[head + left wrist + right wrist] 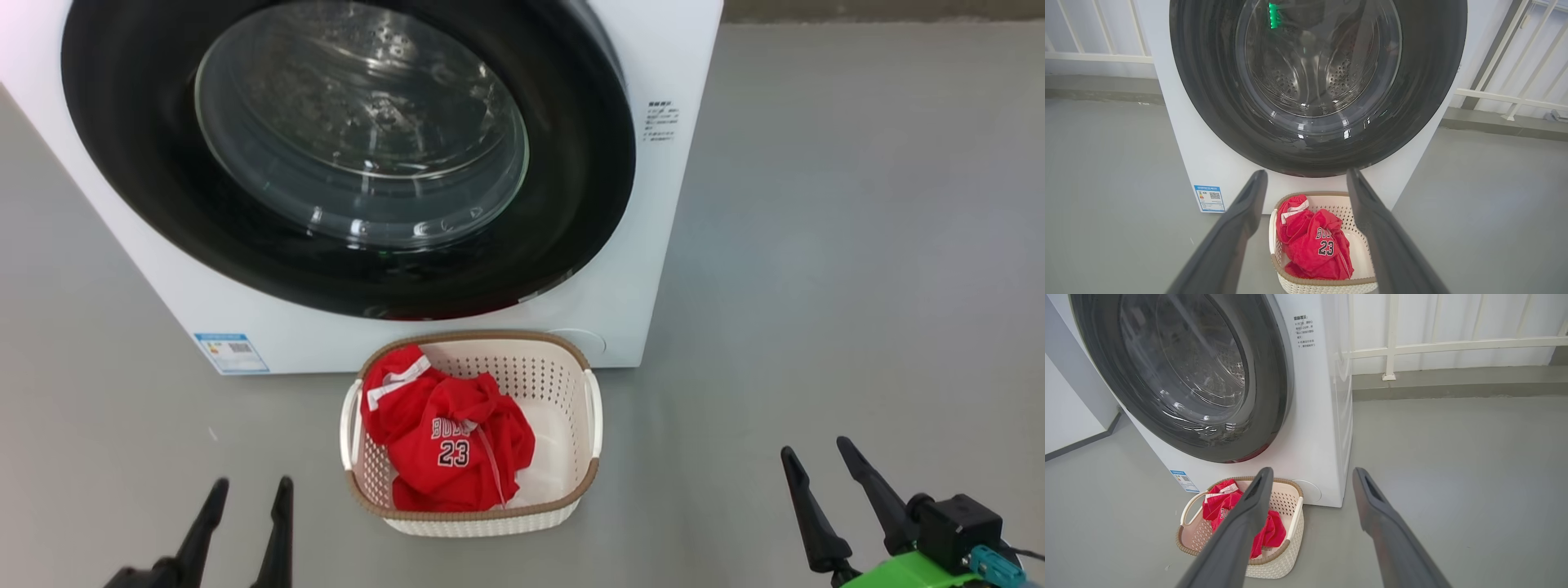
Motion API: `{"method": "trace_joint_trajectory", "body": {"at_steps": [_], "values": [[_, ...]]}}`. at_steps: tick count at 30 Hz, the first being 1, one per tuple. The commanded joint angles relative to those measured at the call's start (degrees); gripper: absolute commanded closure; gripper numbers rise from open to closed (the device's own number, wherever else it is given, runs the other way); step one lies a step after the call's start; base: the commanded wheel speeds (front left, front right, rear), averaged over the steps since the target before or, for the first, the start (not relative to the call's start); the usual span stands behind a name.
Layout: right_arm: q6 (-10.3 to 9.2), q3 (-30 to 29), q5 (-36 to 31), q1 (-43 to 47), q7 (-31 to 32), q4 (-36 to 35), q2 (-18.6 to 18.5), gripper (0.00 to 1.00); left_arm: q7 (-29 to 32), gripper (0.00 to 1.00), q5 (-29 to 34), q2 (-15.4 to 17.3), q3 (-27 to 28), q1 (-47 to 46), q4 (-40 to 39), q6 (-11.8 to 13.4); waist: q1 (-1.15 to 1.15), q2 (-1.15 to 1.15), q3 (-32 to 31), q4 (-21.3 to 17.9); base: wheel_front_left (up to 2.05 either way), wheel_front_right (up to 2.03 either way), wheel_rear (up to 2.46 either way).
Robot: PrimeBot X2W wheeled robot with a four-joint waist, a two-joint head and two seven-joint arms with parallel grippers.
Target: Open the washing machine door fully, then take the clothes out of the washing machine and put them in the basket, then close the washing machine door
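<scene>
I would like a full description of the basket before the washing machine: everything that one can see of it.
The basket is small, with rounded corners, and looks like cream plastic. Its walls are perforated, its rim is brown with a woven look, and a white handle sits on each side. It stands upright on the grey floor, close before the washing machine; whether they touch I cannot tell. Crumpled red clothes fill its left part; the right part is bare.
</scene>
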Motion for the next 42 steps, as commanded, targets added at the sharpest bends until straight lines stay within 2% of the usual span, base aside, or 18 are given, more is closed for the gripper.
{"method": "trace_joint_trajectory", "body": {"at_steps": [1,30,31,37,42], "values": [[-0.21,0.7,0.0,0.1,-0.2,-1.5,-0.6,0.00,-0.5,0.00,0.2,1.2,2.4,0.1,-1.2,-0.3,0.00,0.00,-0.8,-0.6,0.00,0.00,0.00],[-0.21,-1.2,-0.4,3.8,-0.2,-2.6,-0.4,0.00,-0.5,0.00,1.9,0.3,3.8,3.4,-3.3,-0.3,0.00,0.00,-2.9,-0.4,0.00,0.00,0.00],[0.00,-2.2,-0.2,4.7,0.0,-1.2,0.4,1.00,0.0,1.00,1.4,-0.2,1.7,4.4,-1.7,0.0,0.00,0.00,-2.9,-0.4,0.00,0.00,0.00],[0.01,-1.5,0.7,4.5,0.4,2.0,1.5,1.00,0.6,1.00,0.4,-1.6,1.0,4.5,1.6,0.1,0.00,0.00,-2.9,-0.4,0.00,0.00,0.00],[0.00,-1.8,3.6,4.1,1.2,1.8,1.6,1.00,1.5,1.00,-2.6,-1.7,1.3,4.1,1.5,0.1,0.13,0.00,-3.0,-0.5,0.00,0.00,0.00]]}}
